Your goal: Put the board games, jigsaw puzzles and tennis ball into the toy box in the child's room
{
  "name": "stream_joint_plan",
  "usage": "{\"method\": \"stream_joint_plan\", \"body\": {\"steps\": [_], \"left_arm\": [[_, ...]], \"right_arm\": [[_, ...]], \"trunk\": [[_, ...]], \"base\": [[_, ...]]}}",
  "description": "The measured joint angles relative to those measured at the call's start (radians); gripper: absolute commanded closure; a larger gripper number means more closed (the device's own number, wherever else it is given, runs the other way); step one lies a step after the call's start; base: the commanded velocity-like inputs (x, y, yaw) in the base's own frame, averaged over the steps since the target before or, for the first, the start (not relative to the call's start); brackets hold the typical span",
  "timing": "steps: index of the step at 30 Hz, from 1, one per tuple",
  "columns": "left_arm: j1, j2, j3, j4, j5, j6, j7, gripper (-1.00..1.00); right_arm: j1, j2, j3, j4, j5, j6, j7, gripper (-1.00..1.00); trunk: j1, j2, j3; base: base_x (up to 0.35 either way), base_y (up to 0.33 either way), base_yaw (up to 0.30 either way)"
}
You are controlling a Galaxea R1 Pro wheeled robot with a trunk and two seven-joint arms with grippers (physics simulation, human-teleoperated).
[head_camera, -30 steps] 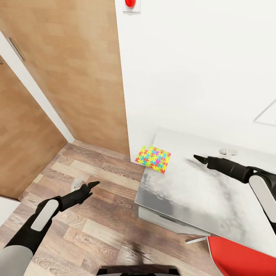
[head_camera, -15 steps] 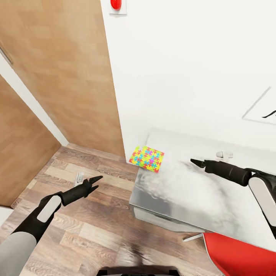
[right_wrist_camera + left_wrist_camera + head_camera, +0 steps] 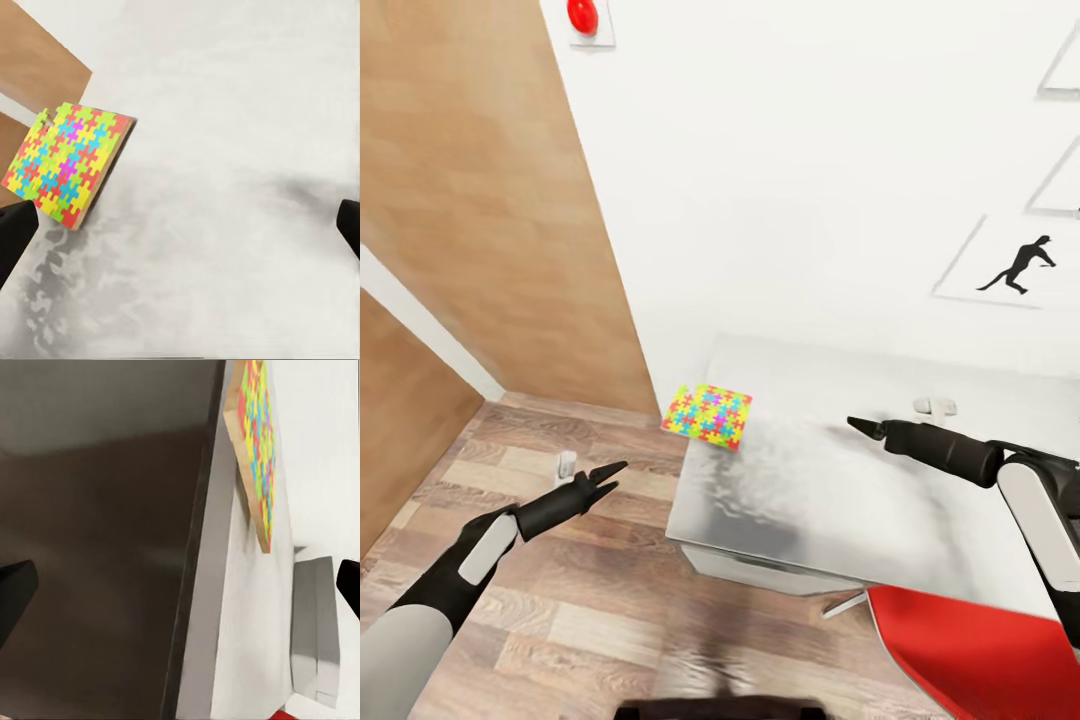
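**Approach to the tabletop: one jigsaw puzzle within reach, both hands empty**

One jigsaw puzzle (image 3: 707, 416) is seen lying flat at the far left corner of the tabletop (image 3: 840, 490), against the white wall (image 3: 810, 180), with one corner overhanging the edge above the wood-plank floor (image 3: 560, 600). This overhang is confirmed in the left wrist view, where the board (image 3: 259, 457) is seen edge-on, projecting past the tabletop's side. The overhang is judged useful: a finger could be slid beneath the thin board there, which would otherwise be hard to lift off a smooth top.

The right hand (image 3: 865, 428) is held out level over the tabletop, its tips pointing towards the puzzle but well apart from it. In the right wrist view the two fingertips sit at opposite edges of the picture, so the hand is recorded as spread wide, with nothing held or touched; the puzzle (image 3: 67, 165) lies ahead of it.

The left hand (image 3: 600, 475) hangs over the floor, beside the tabletop and at about its level (probably kept clear of the edge during the approach). Its fingers are likewise spread apart and grasp nothing.

A small pale object (image 3: 934, 406) near the wall cannot be identified. A red chair (image 3: 960, 650) is seen at the near right.
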Motion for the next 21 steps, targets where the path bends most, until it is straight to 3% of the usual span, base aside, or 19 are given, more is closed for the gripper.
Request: {"method": "stream_joint_plan", "body": {"steps": [11, 21], "left_arm": [[0.004, 0.001, 0.0, 0.007, -0.014, -0.028, -0.02, -1.0], [0.007, 0.002, 0.001, 0.014, -0.017, -0.043, -0.025, -1.0]], "right_arm": [[0.001, 0.006, -0.001, 0.0, 0.0, 0.003, 0.0, -1.0], [0.001, 0.007, -0.001, -0.001, 0.0, 0.003, 0.0, -1.0]], "trunk": [[0.0, 0.0, 0.002], [0.0, 0.0, 0.002]], "base": [[0.016, 0.001, -0.075], [0.196, 0.037, -0.016]]}}
